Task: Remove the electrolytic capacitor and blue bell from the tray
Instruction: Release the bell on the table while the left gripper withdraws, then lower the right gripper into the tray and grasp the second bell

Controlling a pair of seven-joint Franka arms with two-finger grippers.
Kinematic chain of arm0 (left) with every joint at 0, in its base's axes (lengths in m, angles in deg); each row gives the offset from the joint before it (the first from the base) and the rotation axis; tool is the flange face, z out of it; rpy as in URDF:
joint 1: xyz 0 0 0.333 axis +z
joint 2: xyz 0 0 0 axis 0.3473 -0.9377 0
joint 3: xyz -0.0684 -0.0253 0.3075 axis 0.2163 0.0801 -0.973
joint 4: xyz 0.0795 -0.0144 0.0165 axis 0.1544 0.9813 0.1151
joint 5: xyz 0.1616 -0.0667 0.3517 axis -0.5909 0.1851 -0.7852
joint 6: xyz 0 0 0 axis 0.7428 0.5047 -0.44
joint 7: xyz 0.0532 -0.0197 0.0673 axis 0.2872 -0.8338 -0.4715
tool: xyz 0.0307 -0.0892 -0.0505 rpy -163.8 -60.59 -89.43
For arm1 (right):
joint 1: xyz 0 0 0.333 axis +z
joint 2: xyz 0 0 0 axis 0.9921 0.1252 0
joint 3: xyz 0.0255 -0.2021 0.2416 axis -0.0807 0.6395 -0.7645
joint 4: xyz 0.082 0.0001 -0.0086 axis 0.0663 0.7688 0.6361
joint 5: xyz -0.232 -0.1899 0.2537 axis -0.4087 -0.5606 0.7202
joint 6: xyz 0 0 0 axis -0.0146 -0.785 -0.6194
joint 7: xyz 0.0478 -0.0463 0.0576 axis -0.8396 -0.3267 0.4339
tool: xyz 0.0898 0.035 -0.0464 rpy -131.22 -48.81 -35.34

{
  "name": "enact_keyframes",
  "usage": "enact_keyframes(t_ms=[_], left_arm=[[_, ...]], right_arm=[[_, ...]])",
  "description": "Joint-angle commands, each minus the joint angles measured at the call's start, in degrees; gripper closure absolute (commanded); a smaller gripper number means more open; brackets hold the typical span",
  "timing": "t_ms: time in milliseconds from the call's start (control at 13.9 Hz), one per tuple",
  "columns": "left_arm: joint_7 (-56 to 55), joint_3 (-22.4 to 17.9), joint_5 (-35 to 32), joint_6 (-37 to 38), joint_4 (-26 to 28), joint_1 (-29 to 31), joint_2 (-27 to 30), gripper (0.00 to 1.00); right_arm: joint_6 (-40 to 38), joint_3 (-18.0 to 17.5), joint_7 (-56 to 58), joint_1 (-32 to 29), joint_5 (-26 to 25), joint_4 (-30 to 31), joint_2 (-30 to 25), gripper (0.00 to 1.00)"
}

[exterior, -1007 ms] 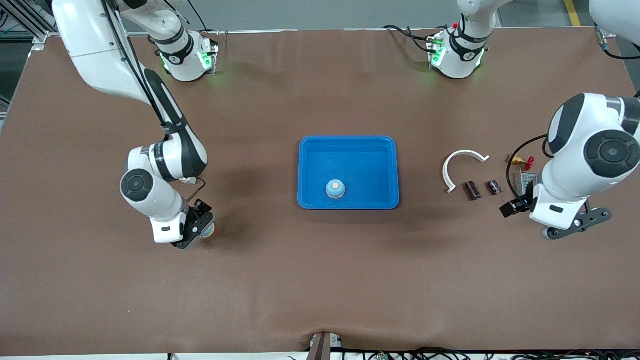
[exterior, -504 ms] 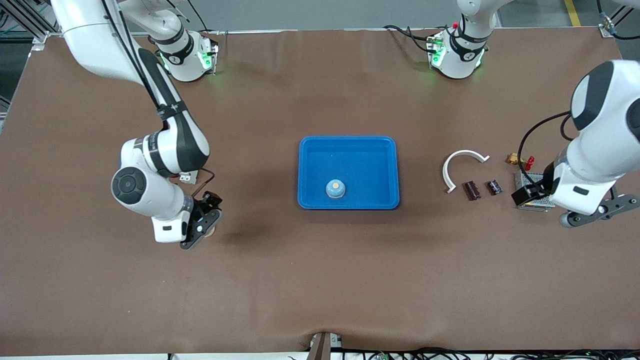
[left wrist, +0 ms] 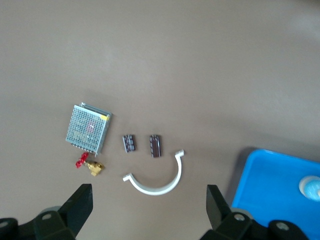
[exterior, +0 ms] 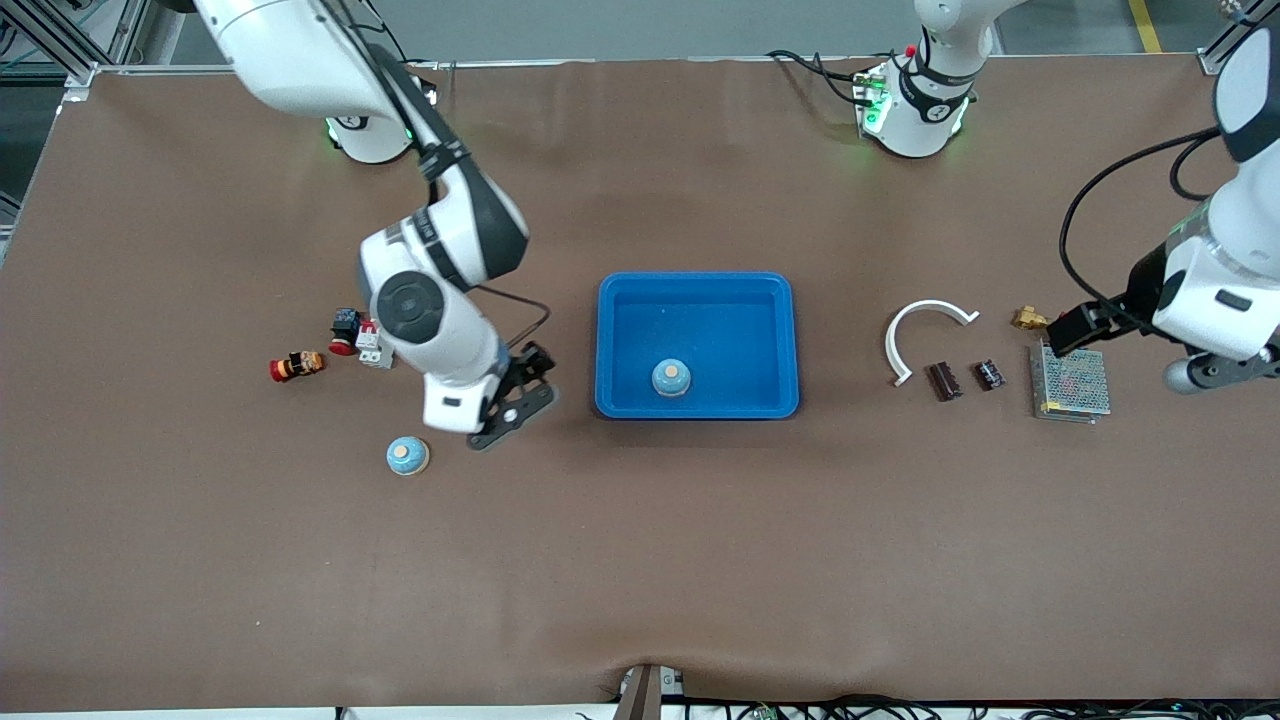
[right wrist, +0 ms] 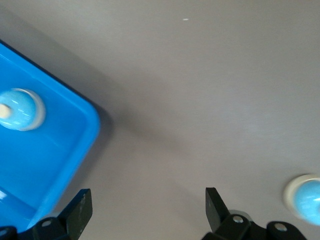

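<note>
A pale blue bell (exterior: 671, 378) sits inside the blue tray (exterior: 700, 315). A second bell (exterior: 407, 455) stands on the table toward the right arm's end. My right gripper (exterior: 510, 405) hangs open and empty over the table between that bell and the tray; its wrist view shows the tray's corner (right wrist: 60, 160), the tray's bell (right wrist: 17, 110) and the loose bell (right wrist: 305, 197). Two dark capacitors (exterior: 945, 381) (exterior: 989, 374) lie toward the left arm's end. My left gripper (exterior: 1222, 368) is open and empty, raised over the table beside the mesh box, and sees the capacitors (left wrist: 129, 143) (left wrist: 155, 145).
A white curved clip (exterior: 925, 335), a brass valve with a red handle (exterior: 1030, 319) and a metal mesh box (exterior: 1070, 383) lie around the capacitors. Small red and grey parts (exterior: 297, 366) (exterior: 360, 335) lie toward the right arm's end.
My right gripper rose off the loose bell and swung toward the tray, leaving the bell on the table. My left arm lifted and pulled back, uncovering the mesh box.
</note>
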Motion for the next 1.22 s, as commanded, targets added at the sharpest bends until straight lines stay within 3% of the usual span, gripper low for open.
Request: enact_keyframes(t_ms=[0, 216, 576, 1151], left_arm=[[7.1, -11.4, 5.9, 2.3, 1.2, -7.0, 4.9, 0.0], [10.1, -23.6, 8.2, 4.9, 1.7, -17.1, 7.9, 0.0], [12.3, -34.7, 12.2, 5.8, 6.0, -26.1, 12.1, 0.0], [12.5, -32.8, 10.1, 6.2, 7.1, -26.1, 14.1, 0.0]], right_arm=[[-0.5, 0.6, -9.1, 4.0, 0.7, -0.8, -0.6, 0.0], [0.1, 0.6, -17.7, 6.9, 0.8, -1.7, -0.2, 0.0], [1.1, 0.7, -34.2, 11.5, 0.3, -6.0, 3.0, 0.0], [4.7, 1.0, -43.5, 13.5, -0.4, -12.9, 10.7, 0.0]])
